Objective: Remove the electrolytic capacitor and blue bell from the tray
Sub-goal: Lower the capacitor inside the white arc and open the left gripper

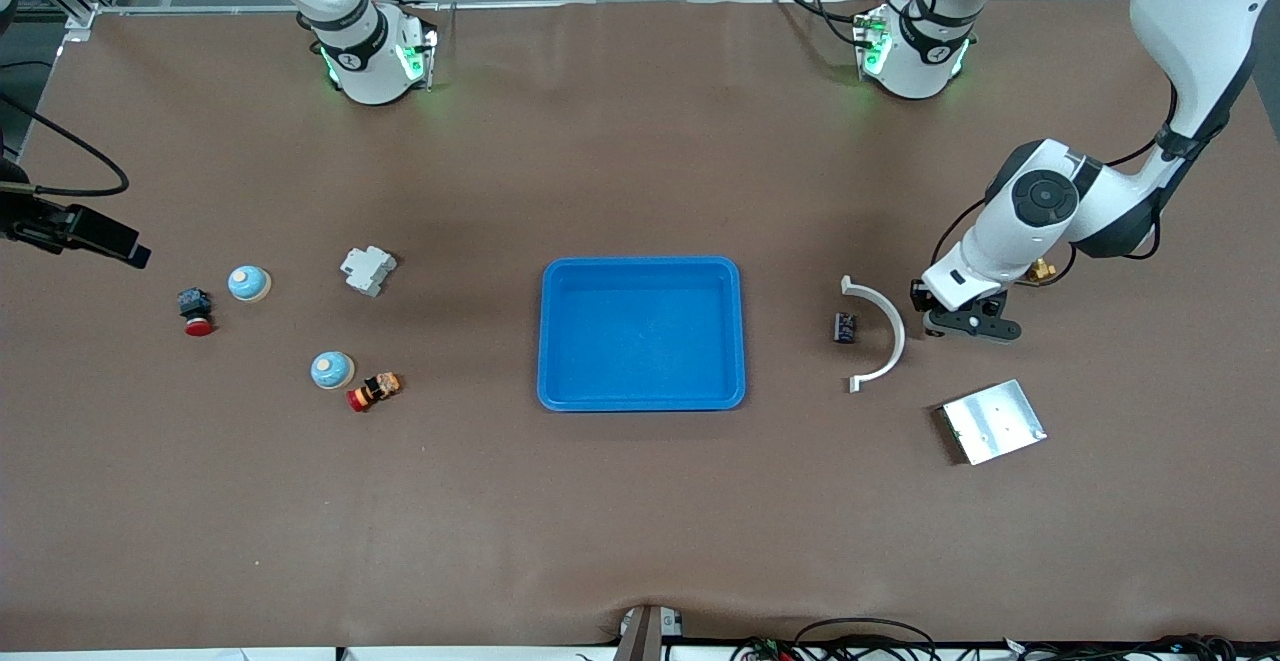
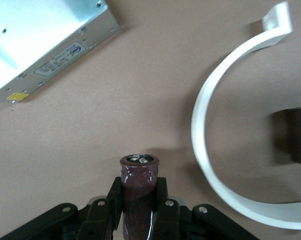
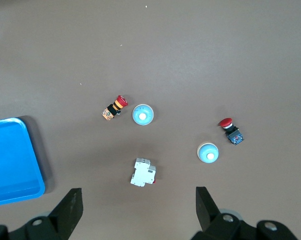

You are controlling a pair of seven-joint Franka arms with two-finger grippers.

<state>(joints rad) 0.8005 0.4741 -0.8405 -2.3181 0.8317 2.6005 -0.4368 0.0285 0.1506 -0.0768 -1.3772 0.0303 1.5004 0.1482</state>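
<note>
My left gripper is low over the table toward the left arm's end, beside a white curved strip. It is shut on a dark maroon capacitor, whose silver-capped end sticks out past the fingertips. I cannot tell if the capacitor touches the table. Two light blue bells sit toward the right arm's end; they also show in the right wrist view. My right gripper is open and empty, high above that area, at the left edge of the front view.
An empty blue tray lies mid-table. A white breaker and two red push buttons lie by the bells. A small dark module sits inside the strip's curve. A metal box lies nearer the front camera.
</note>
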